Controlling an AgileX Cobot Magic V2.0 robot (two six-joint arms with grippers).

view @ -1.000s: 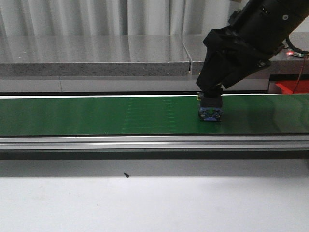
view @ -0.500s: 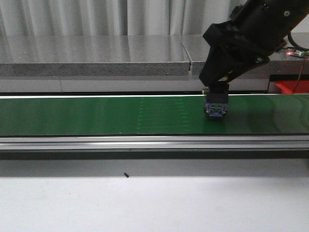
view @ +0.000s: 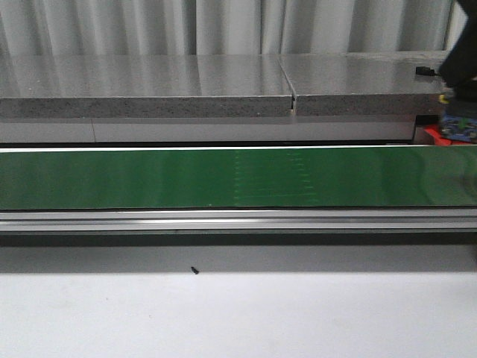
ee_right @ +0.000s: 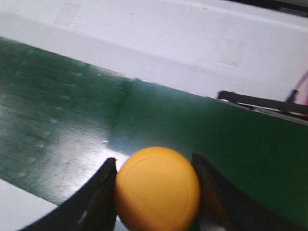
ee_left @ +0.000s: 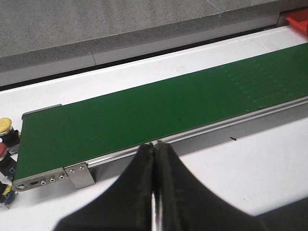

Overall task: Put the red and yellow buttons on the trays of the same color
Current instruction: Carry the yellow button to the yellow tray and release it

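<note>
Right wrist view: the right hand [ee_right: 155,192] grips a yellow button [ee_right: 157,188] above the green conveyor belt [ee_right: 57,125]; keep that grip firm until over the yellow tray.

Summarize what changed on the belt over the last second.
The right gripper, shut on the yellow button, lifted it off the green belt and carried it right, to the front view's edge. The left gripper is shut and empty; the belt is bare in the front view.
</note>
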